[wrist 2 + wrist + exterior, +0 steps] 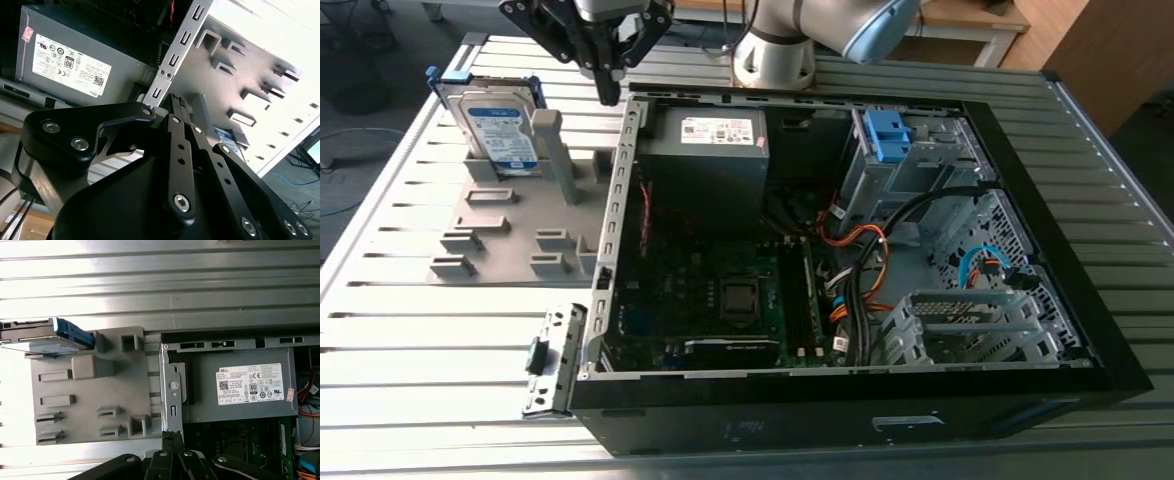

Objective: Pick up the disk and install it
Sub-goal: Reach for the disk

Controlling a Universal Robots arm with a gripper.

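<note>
The disk (494,122), a silver drive with a white-and-blue label in a blue caddy, stands upright in a slot at the far end of the grey fixture plate (487,235). It also lies at the plate's corner in the first wrist view (47,336). My gripper (606,96) hangs above the gap between the plate and the open computer case (1067,300), a short way to the exterior view's right of the disk. Its black fingers are pressed together with nothing between them, shut and empty. In both wrist views the fingertips (175,100) (173,436) point at the case's metal edge rail.
Inside the case a grey power-supply box (707,150) with a white sticker sits near the gripper. A blue bracket (886,132) sits in the drive bay, with cables (867,270) and a motherboard (720,300) below. The arm's base (774,55) stands behind. The table is ribbed metal (400,330).
</note>
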